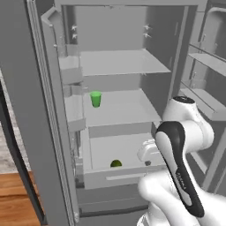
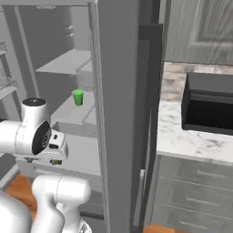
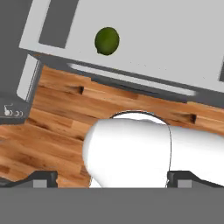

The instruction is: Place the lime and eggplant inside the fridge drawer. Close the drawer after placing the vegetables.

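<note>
gripper (image 3: 112,186): jaws stood wide, holding nothing, by the front of the open fridge drawer (image 1: 119,178).
lime (image 3: 106,40): lay in the drawer, near its front edge.
eggplant: not visible.
advice: fetch eggplant; seat it beside the lime, then push the front shut squarely.

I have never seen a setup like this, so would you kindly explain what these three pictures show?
This is a simulated kitchen. The white arm stands on a base that can drive, facing an open fridge. Two pictures come from cameras on that base, behind the arm to its left and right. The third comes from a camera on the hand, looking down over the wooden floor.

The pulled-out fridge drawer holds a lime. A green cup stands on the shelf above. Right of the fridge is a marble counter. The end effector is open and holds nothing.
</note>
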